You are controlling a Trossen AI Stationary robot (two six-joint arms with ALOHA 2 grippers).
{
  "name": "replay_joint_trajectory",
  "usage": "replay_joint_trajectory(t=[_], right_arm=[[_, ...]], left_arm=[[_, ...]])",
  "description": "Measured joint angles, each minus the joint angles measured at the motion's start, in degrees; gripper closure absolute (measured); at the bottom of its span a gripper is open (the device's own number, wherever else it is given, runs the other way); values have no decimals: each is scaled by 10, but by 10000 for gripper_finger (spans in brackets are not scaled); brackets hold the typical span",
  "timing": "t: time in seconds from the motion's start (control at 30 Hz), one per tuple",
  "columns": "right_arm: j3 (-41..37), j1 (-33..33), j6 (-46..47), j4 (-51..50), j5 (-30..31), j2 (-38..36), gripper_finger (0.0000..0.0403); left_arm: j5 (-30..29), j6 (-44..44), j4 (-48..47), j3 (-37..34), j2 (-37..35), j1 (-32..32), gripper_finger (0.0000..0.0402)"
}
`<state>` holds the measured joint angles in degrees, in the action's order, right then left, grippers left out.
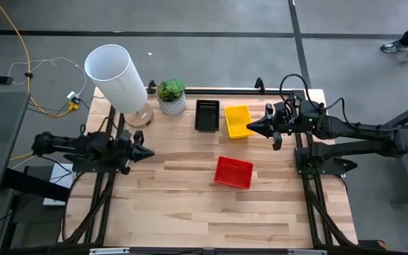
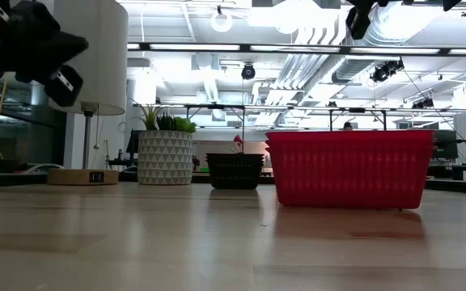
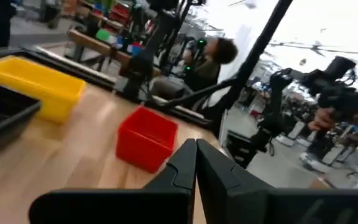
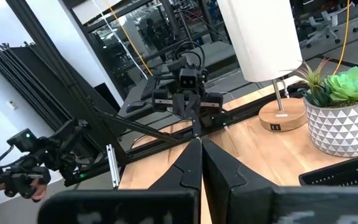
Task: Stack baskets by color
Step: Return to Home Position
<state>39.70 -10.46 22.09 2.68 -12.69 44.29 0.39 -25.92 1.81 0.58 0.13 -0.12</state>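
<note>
red basket (image 1: 233, 172) mid-desk, nearest front; black basket (image 1: 207, 115) and yellow basket (image 1: 238, 121) side by side farther back, mesh walls. left end effector (image 1: 147, 152), right end effector (image 1: 250, 128) both pinched together, empty. pale plank desk (image 1: 190, 212); grey floor (image 1: 211, 49) beyond.

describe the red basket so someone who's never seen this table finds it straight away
On the wooden table, a white lamp, a potted plant, a black basket and a yellow basket line one long edge. The red basket stands alone nearer the table's middle, apart from the yellow one, clear of the left gripper and right gripper. It is the only red thing there.
</note>
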Motion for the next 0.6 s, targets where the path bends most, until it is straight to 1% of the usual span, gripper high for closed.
replay_joint_trajectory(t=[0.17, 0.23, 0.33, 0.6], right_arm=[[0, 0, 0, 0, -1, 0, 403], [0, 0, 0, 1, -6, 0, 403], [0, 0, 0, 1, -9, 0, 403], [0, 0, 0, 1, -10, 0, 403]], left_arm=[[-44, 65, -7, 1, 1, 3, 401], [-42, 94, -8, 1, 1, 11, 401], [-31, 113, -8, 1, 2, 27, 401], [-21, 112, -11, 1, 2, 50, 401]])
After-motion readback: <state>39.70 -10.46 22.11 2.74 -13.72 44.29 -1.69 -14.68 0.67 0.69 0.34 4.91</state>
